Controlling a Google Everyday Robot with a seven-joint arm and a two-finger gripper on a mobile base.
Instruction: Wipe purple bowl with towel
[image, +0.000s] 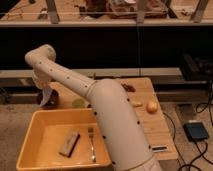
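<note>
The purple bowl (53, 100) is a dark bowl at the back left of the wooden table (142, 120), just behind the yellow bin. My white arm reaches from the lower right up to the far left and bends down there. The gripper (45, 89) hangs right over the bowl's left side. A pale towel (45, 96) hangs from it and reaches down to the bowl's rim. The arm and the towel hide the fingers and part of the bowl.
A yellow bin (30, 145) at the front left holds a brown block (69, 144) and a fork (91, 144). A green cup (77, 103) stands right of the bowl. An orange fruit (151, 106) lies at the right. A foot pedal (195, 131) lies on the floor.
</note>
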